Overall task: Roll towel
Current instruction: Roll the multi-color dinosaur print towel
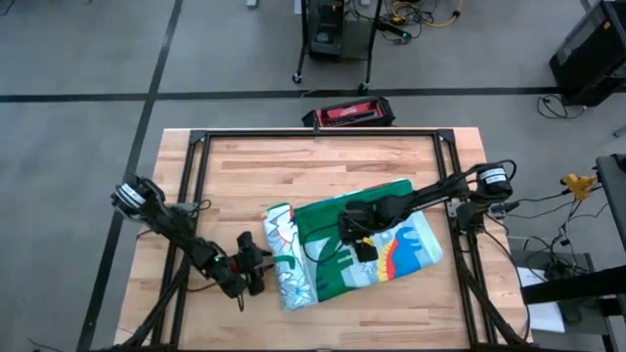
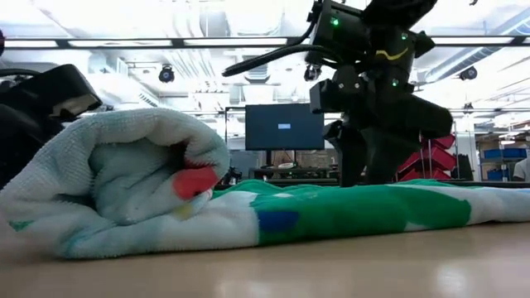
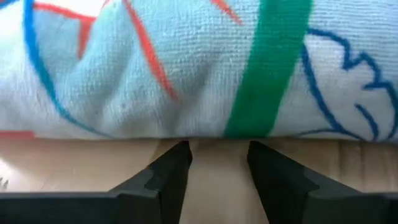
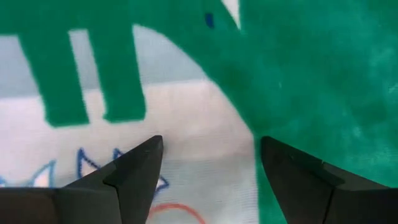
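The towel (image 1: 391, 249) lies across the table's near middle. Its left end is wound into a thick roll (image 1: 286, 256) (image 2: 132, 178) resting on the wood, and the rest lies flat with green (image 2: 356, 207) showing. My left gripper (image 1: 256, 271) (image 3: 217, 152) is low on the table just left of the roll. It is open, and its tips stand a little short of the roll's lower edge. My right gripper (image 1: 362, 244) (image 4: 211, 149) points down over the flat part, open wide. My right gripper comes at the towel's flat middle (image 4: 205, 118) from above with its fingers spread. In the low view the fingertips (image 2: 352, 170) reach down to the cloth's surface, but I cannot tell whether they touch it.
A black metal frame (image 1: 323, 134) runs along the table's far, left and right sides. A red and black box (image 1: 349, 115) sits just beyond the far edge. Bare wood (image 1: 313, 171) lies between the towel and the far rail.
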